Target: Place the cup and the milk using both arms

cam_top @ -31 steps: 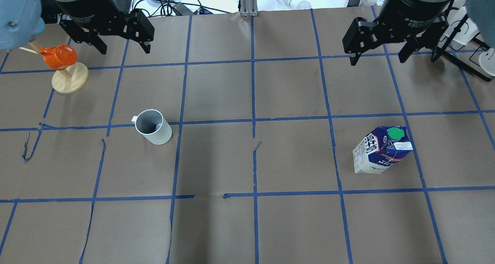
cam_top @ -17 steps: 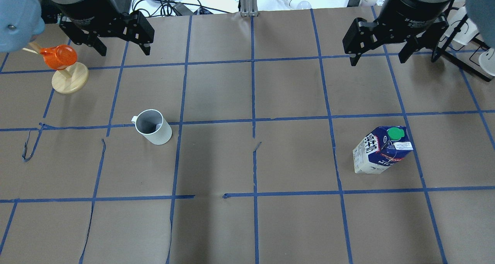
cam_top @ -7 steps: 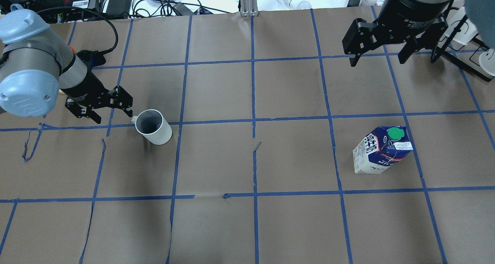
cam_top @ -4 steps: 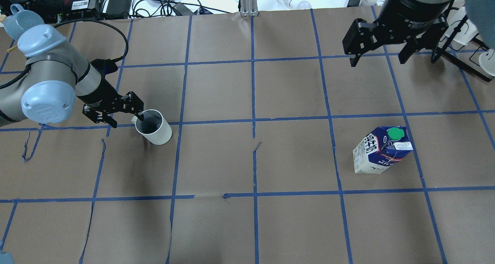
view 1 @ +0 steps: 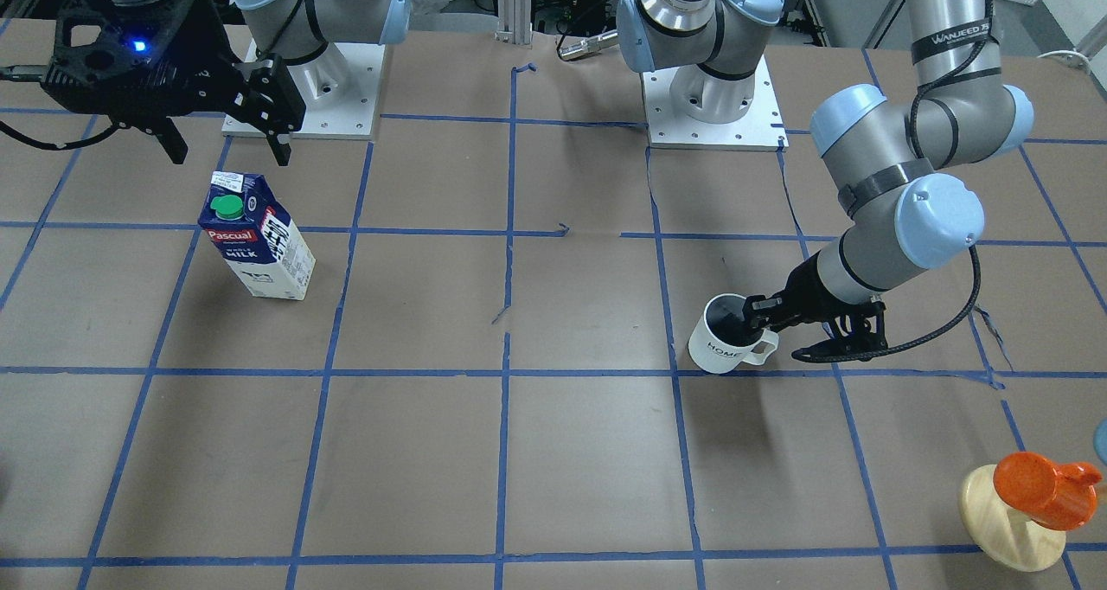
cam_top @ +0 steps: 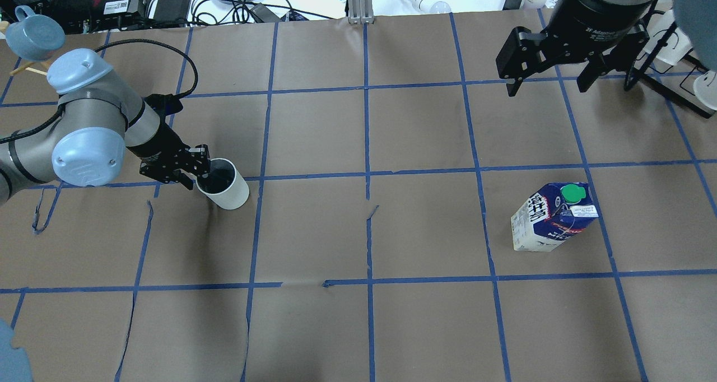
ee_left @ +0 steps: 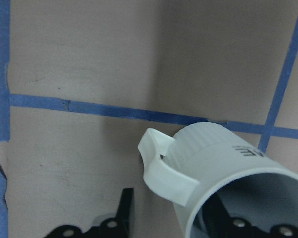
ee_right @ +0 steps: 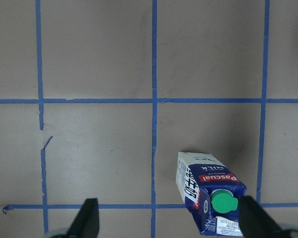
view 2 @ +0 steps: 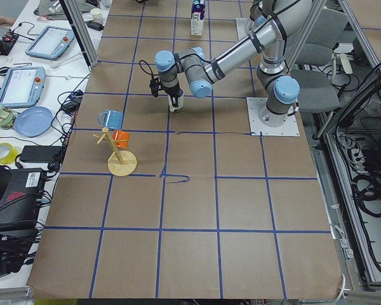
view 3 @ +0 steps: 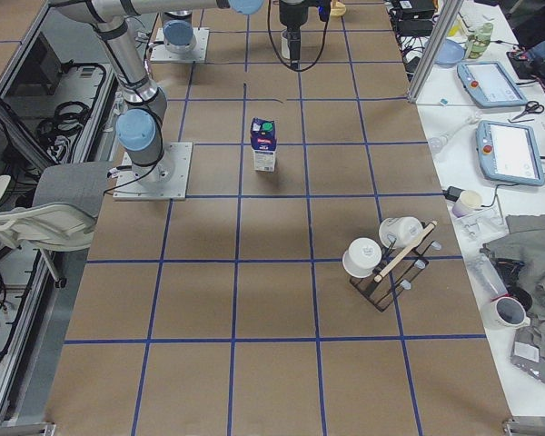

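The white cup (cam_top: 225, 187) stands upright left of the table's middle, handle toward my left arm; it also shows in the front view (view 1: 725, 348) and the left wrist view (ee_left: 223, 163). My left gripper (cam_top: 197, 176) is open and low, with one finger inside the cup and one outside by the handle (ee_left: 161, 171), straddling the wall. The milk (cam_top: 552, 217) stands upright on the right side, green cap up (view 1: 255, 240). My right gripper (cam_top: 546, 88) is open and empty, high above the table behind the milk, which shows between its fingers in the right wrist view (ee_right: 211, 198).
A round wooden stand (view 1: 1007, 521) with an orange cup (view 1: 1042, 486) and a blue cup (cam_top: 33, 32) is at the far left corner. A rack with white cups (view 3: 386, 259) is off to the right. Cables and devices line the back edge.
My left arm has swung down from the back left to the cup, and one finger has gone inside its rim. The right arm, cup and milk have not moved.
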Controlling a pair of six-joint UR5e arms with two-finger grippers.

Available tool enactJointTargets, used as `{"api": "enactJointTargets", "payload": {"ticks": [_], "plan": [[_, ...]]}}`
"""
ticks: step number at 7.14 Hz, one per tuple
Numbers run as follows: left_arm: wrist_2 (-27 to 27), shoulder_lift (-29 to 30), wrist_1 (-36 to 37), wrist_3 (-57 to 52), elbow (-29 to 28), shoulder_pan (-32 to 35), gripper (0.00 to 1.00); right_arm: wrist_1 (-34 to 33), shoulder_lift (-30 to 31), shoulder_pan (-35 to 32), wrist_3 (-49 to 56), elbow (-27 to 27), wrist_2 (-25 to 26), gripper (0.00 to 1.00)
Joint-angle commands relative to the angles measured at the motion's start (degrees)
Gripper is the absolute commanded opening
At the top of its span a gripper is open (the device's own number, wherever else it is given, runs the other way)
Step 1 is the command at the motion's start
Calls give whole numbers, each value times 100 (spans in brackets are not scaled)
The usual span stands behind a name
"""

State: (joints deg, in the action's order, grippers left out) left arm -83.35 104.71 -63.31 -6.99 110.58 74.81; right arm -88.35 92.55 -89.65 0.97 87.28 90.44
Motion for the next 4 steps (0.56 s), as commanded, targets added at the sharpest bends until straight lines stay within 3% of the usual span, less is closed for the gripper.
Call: {"api": "enactJointTargets", "payload": {"ticks": [1, 2, 4], "plan": [[-6, -12, 21, 4, 7, 147, 0, -7, -1, 0, 0, 9, 0, 100], [3, -81, 64, 100, -28, 287, 0, -7, -1, 0, 9, 9, 0, 100], [11, -31, -240, 923, -1137, 1040, 0, -7, -1, 0, 18, 9, 0, 100]]}}
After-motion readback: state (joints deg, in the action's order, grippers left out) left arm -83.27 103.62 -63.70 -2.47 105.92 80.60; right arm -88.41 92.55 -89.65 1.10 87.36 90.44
